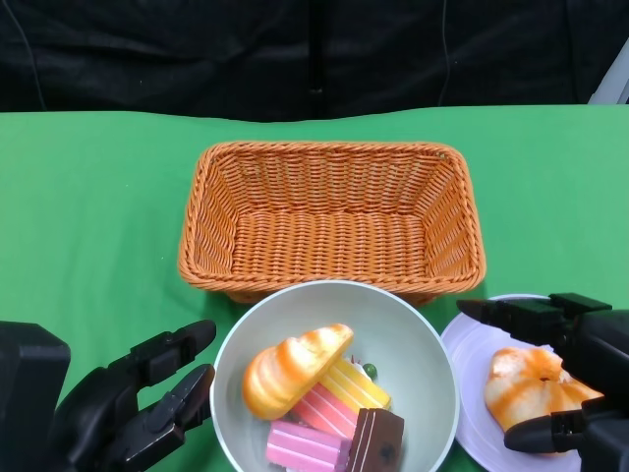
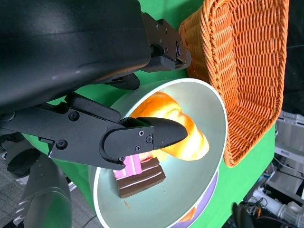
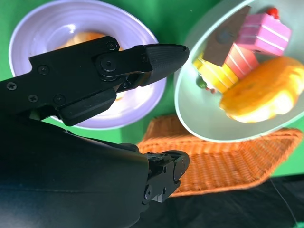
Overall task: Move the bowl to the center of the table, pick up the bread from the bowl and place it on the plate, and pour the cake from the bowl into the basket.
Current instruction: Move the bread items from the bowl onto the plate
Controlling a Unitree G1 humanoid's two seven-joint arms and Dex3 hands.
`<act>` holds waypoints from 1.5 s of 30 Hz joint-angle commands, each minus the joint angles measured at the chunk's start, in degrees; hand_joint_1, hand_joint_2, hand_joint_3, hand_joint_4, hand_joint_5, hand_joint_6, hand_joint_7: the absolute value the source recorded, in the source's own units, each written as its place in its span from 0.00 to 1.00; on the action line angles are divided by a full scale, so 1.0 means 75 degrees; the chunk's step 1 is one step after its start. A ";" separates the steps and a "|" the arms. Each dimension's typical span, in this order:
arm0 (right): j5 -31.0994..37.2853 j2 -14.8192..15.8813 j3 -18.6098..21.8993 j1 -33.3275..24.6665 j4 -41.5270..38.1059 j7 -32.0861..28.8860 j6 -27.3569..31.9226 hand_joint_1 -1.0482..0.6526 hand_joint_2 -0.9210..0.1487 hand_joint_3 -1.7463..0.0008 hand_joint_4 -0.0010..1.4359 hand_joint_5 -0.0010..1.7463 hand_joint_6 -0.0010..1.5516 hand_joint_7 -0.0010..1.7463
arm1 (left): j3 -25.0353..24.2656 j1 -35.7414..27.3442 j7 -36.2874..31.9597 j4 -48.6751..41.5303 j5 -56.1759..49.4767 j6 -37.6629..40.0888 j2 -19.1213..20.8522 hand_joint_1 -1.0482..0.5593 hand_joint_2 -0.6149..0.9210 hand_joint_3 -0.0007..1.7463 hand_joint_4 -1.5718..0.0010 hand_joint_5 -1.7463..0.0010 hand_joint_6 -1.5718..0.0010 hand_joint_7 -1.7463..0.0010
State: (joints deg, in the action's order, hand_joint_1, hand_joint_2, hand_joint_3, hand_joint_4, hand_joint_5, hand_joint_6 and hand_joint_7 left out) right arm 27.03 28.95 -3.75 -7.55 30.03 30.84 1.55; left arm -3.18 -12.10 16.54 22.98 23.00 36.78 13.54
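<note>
The pale green bowl [image 1: 423, 364] stands in front of the basket, holding a golden bread roll [image 1: 293, 369], striped pink and yellow cake slices [image 1: 334, 393], a pink cake [image 1: 305, 447] and a brown cake [image 1: 375, 441]. My left hand [image 1: 138, 403] lies open just left of the bowl's rim, fingers apart and empty. A purple plate [image 1: 472, 349] to the right of the bowl carries another orange bread [image 1: 531, 388]. My right hand [image 1: 570, 379] hovers over that plate with its fingers spread on either side of the bread. The right wrist view shows the plate [image 3: 28, 33] and bowl [image 3: 199, 109] beyond the spread fingers [image 3: 156, 57].
An empty orange wicker basket [image 1: 329, 216] stands behind the bowl at mid-table, also seen in the left wrist view as the basket [image 2: 247, 71]. Green cloth runs around it to the left and right. A black backdrop closes the far edge.
</note>
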 commanded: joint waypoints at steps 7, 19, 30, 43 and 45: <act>-0.0348 -0.0967 -0.0465 0.0264 0.0497 -0.1469 -0.1461 0.25 0.03 0.98 0.00 0.42 0.13 0.08 | 0.0052 0.0014 0.0035 0.0082 -0.0017 -0.0020 0.0034 0.32 1.00 0.26 0.82 0.76 0.83 0.99; 0.0234 -0.1502 -0.1431 0.1085 -0.0418 -0.2093 -0.2287 0.32 0.07 1.00 0.02 0.57 0.19 0.18 | 0.0132 0.0048 -0.0055 0.0189 -0.0031 0.0178 -0.0017 0.32 1.00 0.27 0.83 0.75 0.83 1.00; 0.1208 -0.1873 -0.2182 0.1849 -0.2248 -0.2724 -0.2427 0.34 0.05 1.00 0.11 0.46 0.23 0.15 | 0.0257 -0.0047 0.0001 0.0326 0.0089 0.0293 -0.0106 0.27 1.00 0.25 0.79 0.72 0.81 0.99; 0.1862 -0.2190 -0.2873 0.2634 -0.4438 -0.3970 -0.3065 0.34 0.04 1.00 0.18 0.44 0.27 0.13 | 0.0504 -0.0044 -0.0089 0.0484 -0.0293 0.0234 -0.0065 0.32 1.00 0.31 0.86 0.75 0.81 1.00; 0.1971 -0.2280 -0.2989 0.2781 -0.4834 -0.4240 -0.3169 0.34 0.04 1.00 0.21 0.43 0.29 0.12 | 0.0542 -0.0027 -0.0043 0.0429 -0.0409 0.0089 -0.0018 0.32 1.00 0.31 0.87 0.75 0.82 1.00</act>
State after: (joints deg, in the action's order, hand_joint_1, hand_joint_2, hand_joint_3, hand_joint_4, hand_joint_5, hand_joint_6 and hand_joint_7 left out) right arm 41.55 12.07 -25.86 12.26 -4.48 0.60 -21.24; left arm 0.84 -12.53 16.00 26.16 20.54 38.90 12.56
